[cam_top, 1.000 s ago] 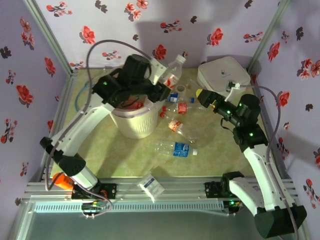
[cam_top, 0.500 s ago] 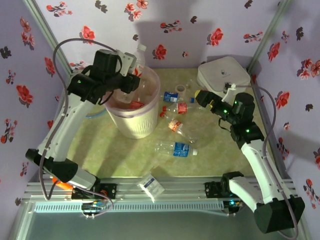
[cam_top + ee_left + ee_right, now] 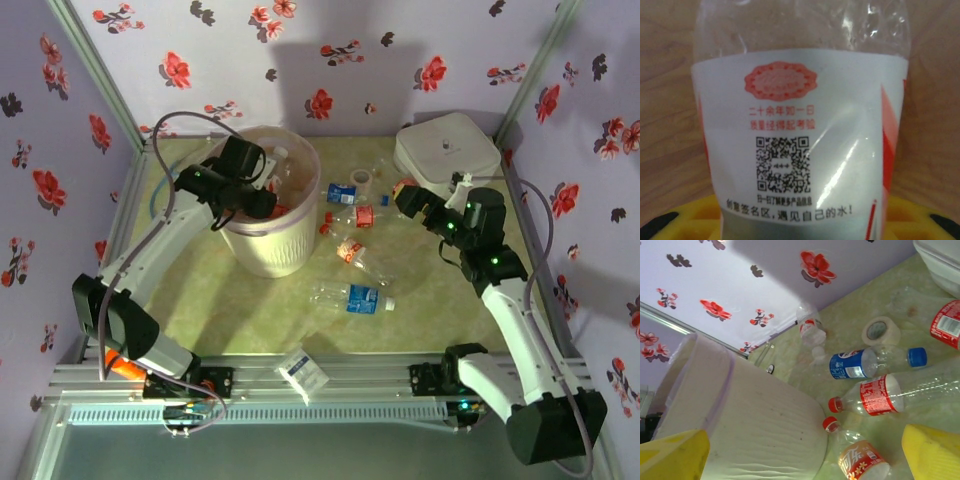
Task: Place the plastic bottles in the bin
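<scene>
- The left hand (image 3: 800, 222) is clenched on a clear bottle (image 3: 800, 125) over the bin (image 3: 285, 250). Its white label carries a red scalloped emblem, "二十余年如一日", a QR code and "创意签名区,遇见自己的水!". Its cap and base are cut off.
- The bin is white and ribbed with a pinkish liner. Something red lies inside, mostly hidden by the arm.
- The right hand (image 3: 405, 192) gapes wide and holds nothing, just beside the white box (image 3: 447, 145).
- On the table (image 3: 220, 310), between the bin and the right hand, lie a blue-label bottle (image 3: 860, 364) with a blue cap, a red-label bottle (image 3: 880, 392) and an orange-label bottle (image 3: 860, 462) showing "乐". Their smaller print is unreadable.
- A roll of tape (image 3: 881, 331) lies beyond them.
</scene>
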You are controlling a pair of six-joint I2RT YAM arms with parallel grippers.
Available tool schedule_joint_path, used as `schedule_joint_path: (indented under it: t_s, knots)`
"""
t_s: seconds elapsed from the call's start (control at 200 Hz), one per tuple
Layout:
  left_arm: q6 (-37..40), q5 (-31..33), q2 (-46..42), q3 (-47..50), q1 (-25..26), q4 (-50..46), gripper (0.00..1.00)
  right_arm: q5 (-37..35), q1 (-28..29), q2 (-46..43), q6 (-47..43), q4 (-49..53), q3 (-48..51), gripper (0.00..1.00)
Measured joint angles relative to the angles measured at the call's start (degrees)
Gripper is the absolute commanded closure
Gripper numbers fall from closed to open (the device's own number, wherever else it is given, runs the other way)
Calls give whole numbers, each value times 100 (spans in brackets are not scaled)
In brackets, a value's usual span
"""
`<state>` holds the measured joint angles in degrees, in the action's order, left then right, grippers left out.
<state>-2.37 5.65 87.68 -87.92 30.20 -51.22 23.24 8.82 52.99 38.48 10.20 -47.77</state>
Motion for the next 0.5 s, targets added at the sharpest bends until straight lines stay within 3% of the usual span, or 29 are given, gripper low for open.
schedule_joint_path:
  t_s: [0.26,0.5]
  knots:
    - [-2,-4,-20,404,-11,715,94,-319,-48,2,0,326,37,1]
    - [-2,13,260,608,-70,1292,82,-535,-107,-122,2,597,120,1]
